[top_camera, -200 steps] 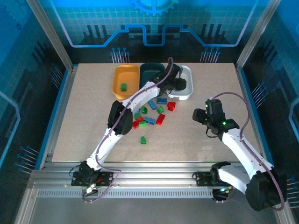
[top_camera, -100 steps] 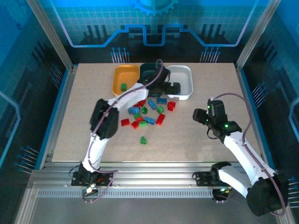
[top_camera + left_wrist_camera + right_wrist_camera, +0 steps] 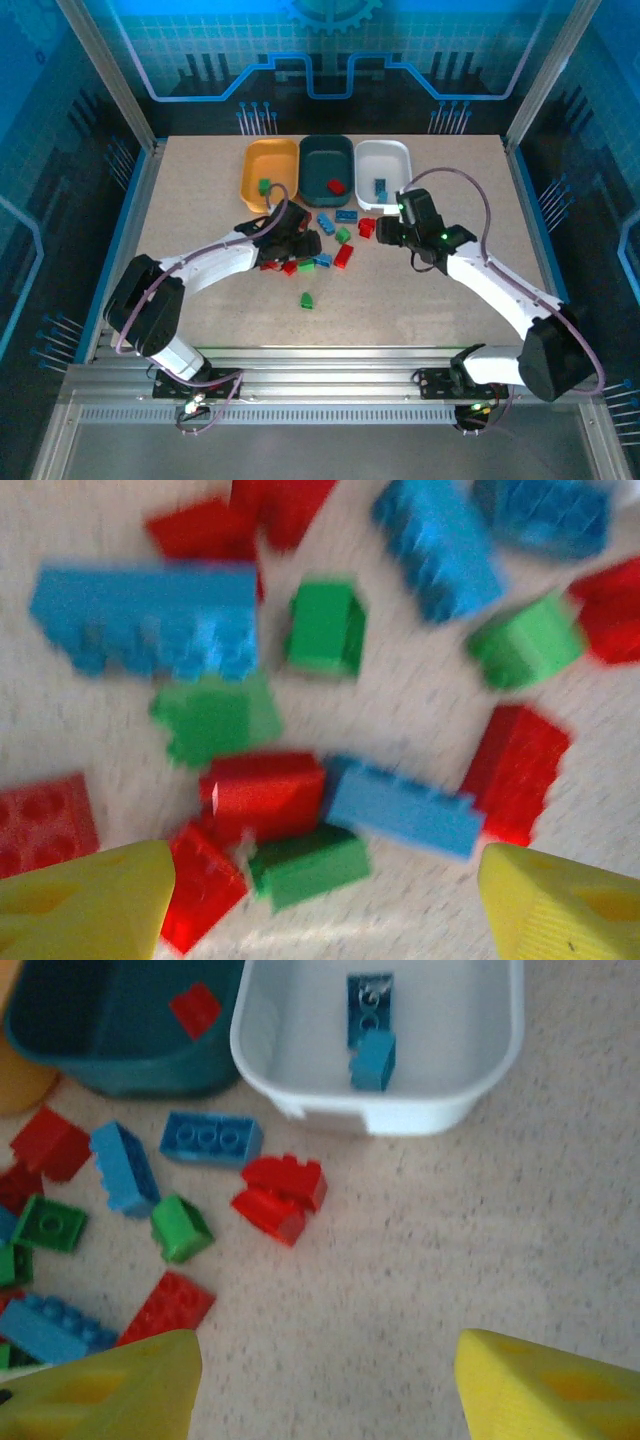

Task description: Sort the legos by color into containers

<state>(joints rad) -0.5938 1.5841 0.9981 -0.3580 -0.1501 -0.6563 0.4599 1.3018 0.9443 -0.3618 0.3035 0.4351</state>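
Three containers stand in a row at the upper middle of the top view. The orange-yellow tub (image 3: 250, 170) holds one green brick (image 3: 263, 186), the teal tub (image 3: 322, 162) holds one red brick (image 3: 336, 186), and the white tub (image 3: 385, 160) holds two blue bricks (image 3: 370, 1035) that touch end to end. The loose legos (image 3: 343, 255) lie heaped just below the tubs, with a lone green brick (image 3: 307, 299) further down. The blurred left wrist view gives roughly four blue, four green and seven red, several cut off at the frame edges. The left gripper (image 3: 325, 900) hangs over the heap with its fingers spread wide, grasping nothing. The right gripper (image 3: 325, 1390), at the heap's right edge, is likewise released and empty.
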